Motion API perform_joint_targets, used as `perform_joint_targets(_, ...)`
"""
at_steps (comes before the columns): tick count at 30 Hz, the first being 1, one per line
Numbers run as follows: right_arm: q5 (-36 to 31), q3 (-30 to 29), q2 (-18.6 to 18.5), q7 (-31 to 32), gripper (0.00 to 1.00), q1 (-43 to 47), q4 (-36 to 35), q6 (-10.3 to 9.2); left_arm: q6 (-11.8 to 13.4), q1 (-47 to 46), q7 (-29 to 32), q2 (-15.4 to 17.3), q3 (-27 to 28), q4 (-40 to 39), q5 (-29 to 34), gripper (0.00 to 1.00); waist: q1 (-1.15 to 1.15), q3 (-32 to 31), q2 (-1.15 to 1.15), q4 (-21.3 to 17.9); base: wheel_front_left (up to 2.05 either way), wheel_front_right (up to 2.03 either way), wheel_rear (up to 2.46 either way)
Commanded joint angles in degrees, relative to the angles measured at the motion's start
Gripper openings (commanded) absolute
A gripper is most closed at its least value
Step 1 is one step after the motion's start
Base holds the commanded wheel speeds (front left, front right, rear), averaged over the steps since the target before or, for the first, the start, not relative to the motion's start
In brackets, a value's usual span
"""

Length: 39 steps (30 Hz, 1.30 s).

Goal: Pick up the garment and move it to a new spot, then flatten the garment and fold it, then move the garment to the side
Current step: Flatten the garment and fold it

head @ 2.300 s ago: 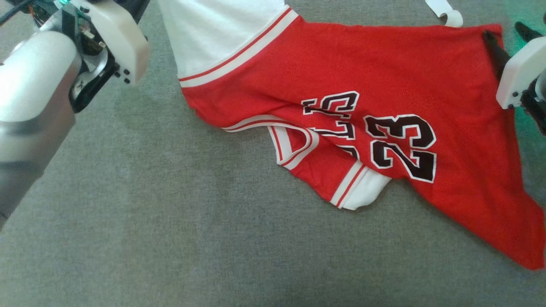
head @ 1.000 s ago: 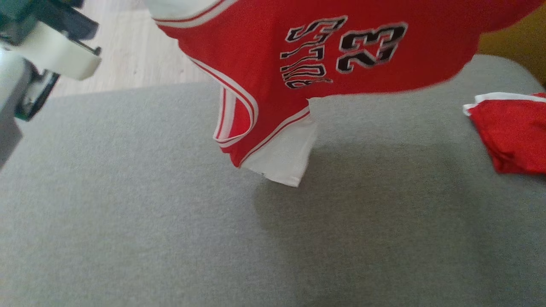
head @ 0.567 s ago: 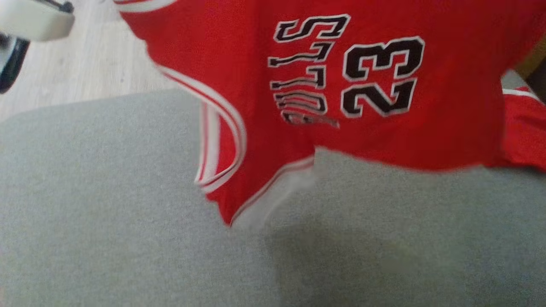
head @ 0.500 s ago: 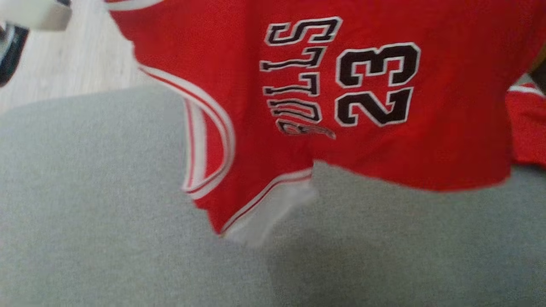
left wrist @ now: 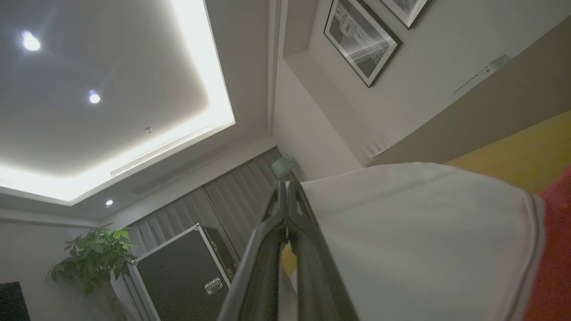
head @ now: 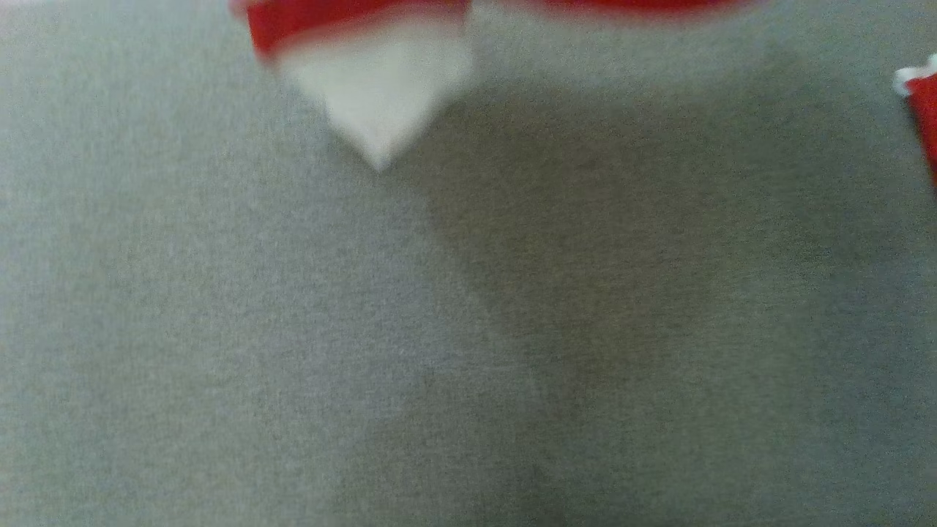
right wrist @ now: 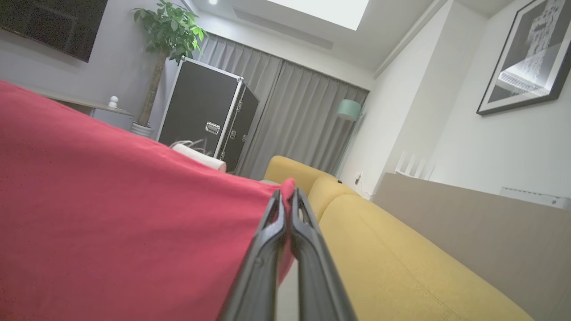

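The garment is a red jersey with white sleeves and striped trim. In the head view just its blurred lower tip [head: 373, 80] hangs from the top edge above the grey surface [head: 293, 329]. My left gripper [left wrist: 285, 189] is shut on the white sleeve cloth [left wrist: 410, 240], held up toward the ceiling. My right gripper [right wrist: 286, 196] is shut on a corner of the red body [right wrist: 116, 214], stretched out to its left. The rest of the garment is out of the head view.
Another red and white piece of cloth [head: 924, 110] lies at the right edge of the grey surface. A yellow sofa [right wrist: 401, 258] runs along the wall behind. A black flight case [right wrist: 205, 120] and a potted plant [right wrist: 167, 31] stand by the curtains.
The head camera has tipped down, so the jersey's number and lettering have left the top of the picture. The garment hangs higher off the grey surface, still held by both grippers.
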Motion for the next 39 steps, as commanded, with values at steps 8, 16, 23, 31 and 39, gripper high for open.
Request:
perform_joint_targets(8, -7.61, -5.93, -0.78, -0.75, 0.00, 1.80, -3.67, -0.04, -2.59, 5.85, -0.21, 0.37, 9.72, -12.09, 5.27, 0.00, -0.03, 6.16, 0.00, 3.86, 0.00, 0.00, 0.00)
perform_joint_targets(16, -9.15, -8.29, 0.51, -0.77, 0.00, 17.93, -4.86, -0.04, -5.07, 28.77, -0.22, 0.01, 13.10, -21.39, 8.95, 0.00, -0.03, 4.78, 0.00, 5.12, 0.00, 0.00, 0.00)
perform_joint_targets(23, -8.63, -15.84, 1.57, -0.77, 0.00, 36.44, -7.60, -0.04, -2.62, 53.74, -0.22, 2.96, 15.43, -30.82, 12.49, 0.00, -0.03, -1.78, 0.00, 3.76, 0.00, 0.00, 0.00)
perform_joint_targets(31, -8.27, -20.89, 2.29, -0.77, 0.00, 56.29, -14.12, -0.04, 2.05, 80.38, -0.22, 4.36, 16.73, -39.05, 10.55, 0.00, -0.03, -8.40, 0.00, 2.05, 0.00, 0.00, 0.00)
perform_joint_targets(39, -7.06, -21.78, 3.66, -0.49, 0.00, 69.91, -18.21, -0.04, 2.38, 94.03, -0.22, 2.71, 17.29, -41.43, 8.84, 0.00, -0.03, -11.18, 0.00, 1.25, 0.00, 0.00, 0.00)
